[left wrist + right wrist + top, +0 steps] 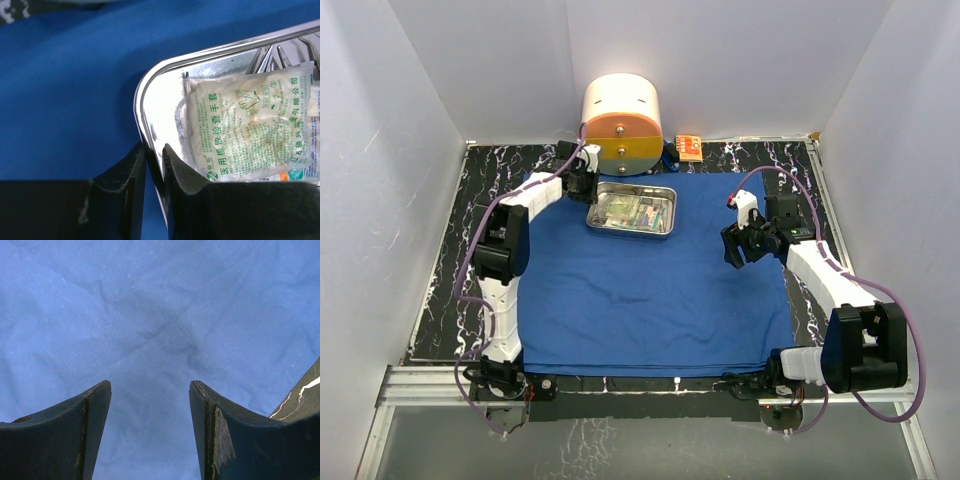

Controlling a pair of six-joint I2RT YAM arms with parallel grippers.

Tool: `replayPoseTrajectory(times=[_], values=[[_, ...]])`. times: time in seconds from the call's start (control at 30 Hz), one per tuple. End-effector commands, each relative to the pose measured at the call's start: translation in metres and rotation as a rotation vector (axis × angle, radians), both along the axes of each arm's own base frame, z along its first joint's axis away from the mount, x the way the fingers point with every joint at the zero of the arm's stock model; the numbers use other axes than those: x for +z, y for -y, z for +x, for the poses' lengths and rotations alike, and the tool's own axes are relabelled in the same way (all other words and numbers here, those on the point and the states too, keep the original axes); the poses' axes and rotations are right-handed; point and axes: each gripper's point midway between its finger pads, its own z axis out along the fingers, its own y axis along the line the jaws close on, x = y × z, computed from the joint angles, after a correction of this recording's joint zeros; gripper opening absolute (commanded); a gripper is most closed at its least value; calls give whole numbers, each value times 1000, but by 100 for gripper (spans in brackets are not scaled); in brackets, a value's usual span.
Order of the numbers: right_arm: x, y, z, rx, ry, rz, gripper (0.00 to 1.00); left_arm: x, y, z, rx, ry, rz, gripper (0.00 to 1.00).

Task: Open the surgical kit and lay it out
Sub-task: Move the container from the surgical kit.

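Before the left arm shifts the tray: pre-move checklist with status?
1. Grip: left gripper closed on steel tray rim, a finger each side: ok.
2. Load: glove packet lies inside tray: ok.
3. Seating of instruments under packet: cannot tell, mostly hidden.
4. Other arm: right gripper open, empty, above blue cloth: ok.
5. Cloth spread flat under tray: ok.
6. Clearance, left arm to round container: cannot tell.

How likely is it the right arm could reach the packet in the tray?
Probably yes. The right pincer hangs open over bare cloth, nothing stands between it and the tray, and the packet lies uncovered. The left pincer grips only the tray's left rim.
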Motion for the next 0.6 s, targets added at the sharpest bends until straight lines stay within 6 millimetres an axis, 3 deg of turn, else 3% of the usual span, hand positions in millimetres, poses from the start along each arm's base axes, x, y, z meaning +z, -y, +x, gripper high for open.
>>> replayPoseTrajectory(times=[0.0,0.33,0.57], values=[[14,-4,9,6,64,26,62,21,-55,-5,96,15,51,0],[14,-4,8,10,61,28,62,22,-146,-2,243,-8,57,0],[13,-4,9,6,59,24,62,18,-152,11,272,-1,57,0]])
